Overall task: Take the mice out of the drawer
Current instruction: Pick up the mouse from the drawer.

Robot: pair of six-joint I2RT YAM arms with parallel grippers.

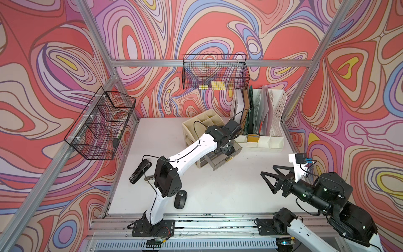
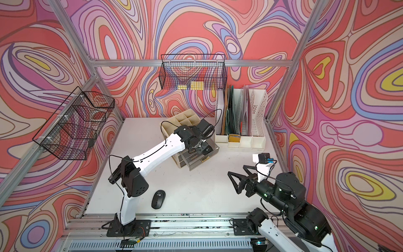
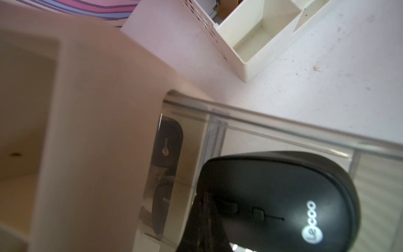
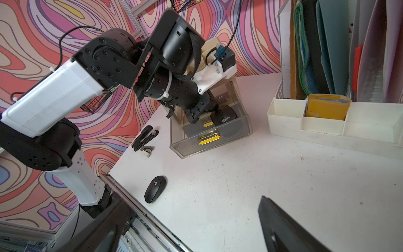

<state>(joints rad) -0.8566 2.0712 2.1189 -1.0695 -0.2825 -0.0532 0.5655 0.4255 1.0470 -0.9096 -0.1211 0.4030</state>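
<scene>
Pinching a black mouse (image 3: 279, 203) inside the clear drawer (image 4: 218, 143), centre of frame, with the left gripper (image 4: 214, 113) jaws clamped on it. Holding the right gripper (image 1: 267, 182) jaws wide and empty, right of frame. Showing a second mouse (image 2: 158, 199) already out on the table (image 2: 207, 185), lower centre. Judging another mouse (image 3: 169, 139), perhaps more, to be waiting deeper inside.
</scene>
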